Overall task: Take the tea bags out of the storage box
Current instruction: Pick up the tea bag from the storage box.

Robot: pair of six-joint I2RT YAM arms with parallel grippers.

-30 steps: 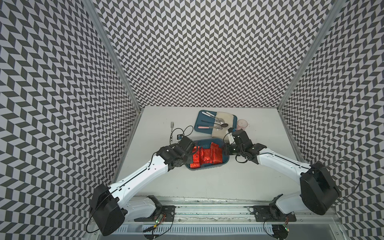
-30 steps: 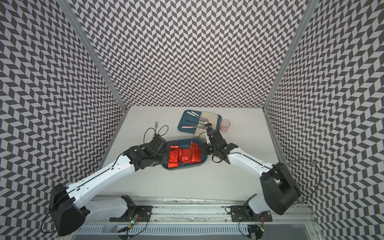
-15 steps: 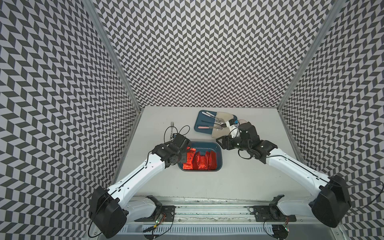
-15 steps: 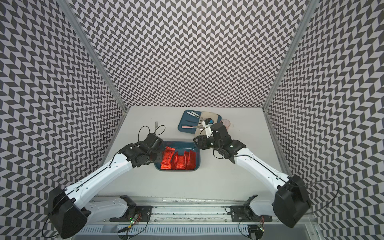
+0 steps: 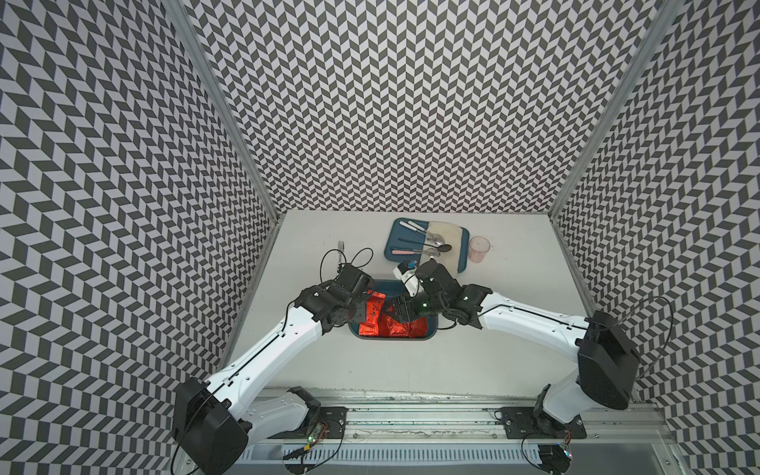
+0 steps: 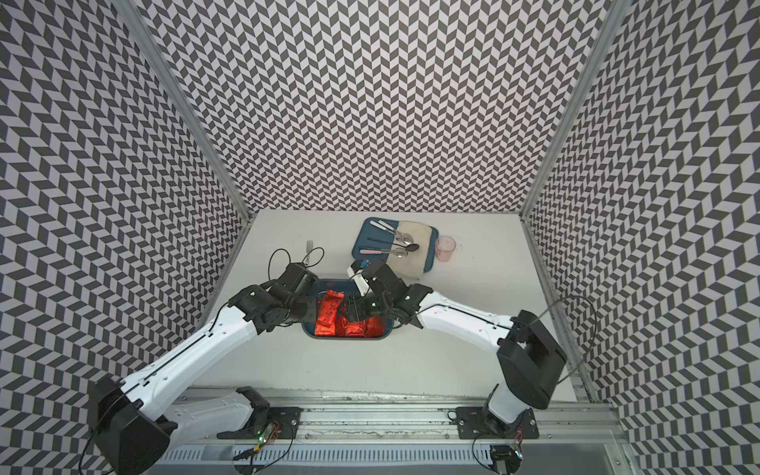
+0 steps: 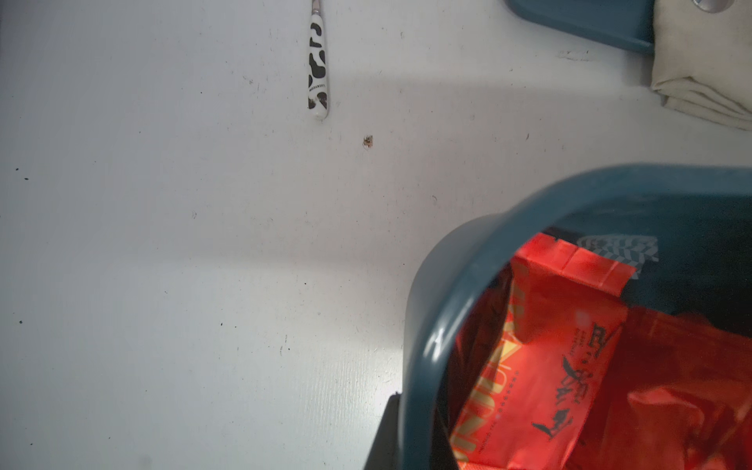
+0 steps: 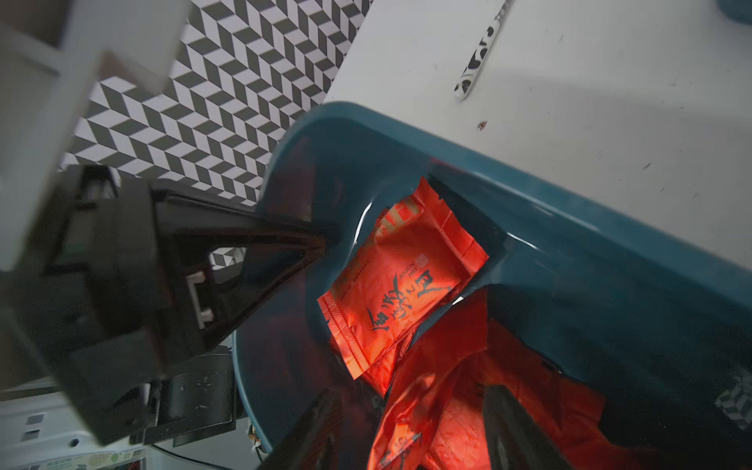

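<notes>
Tea bags (image 5: 390, 325) sit in the box (image 7: 425, 321), mid-table, loosely heaped, one leaning on a wall. Left gripper (image 8: 323, 240) is pinched tight on the box's wall, likely bracing it against sliding. Right gripper (image 8: 411, 411) is inside the box, jaws part-open astride crumpled foil, gripping nothing. Table (image 5: 411, 370) white, scuffed. Tray (image 5: 395, 246), pink cup (image 5: 479, 249) and fork (image 5: 340, 251) lie further back. Chevron walls (image 5: 411, 103) on three sides.

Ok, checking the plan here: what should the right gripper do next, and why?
Probably close on the tea bag: the right gripper stands open inside the box, straddling that foil, while the left gripper clamps the rim.
</notes>
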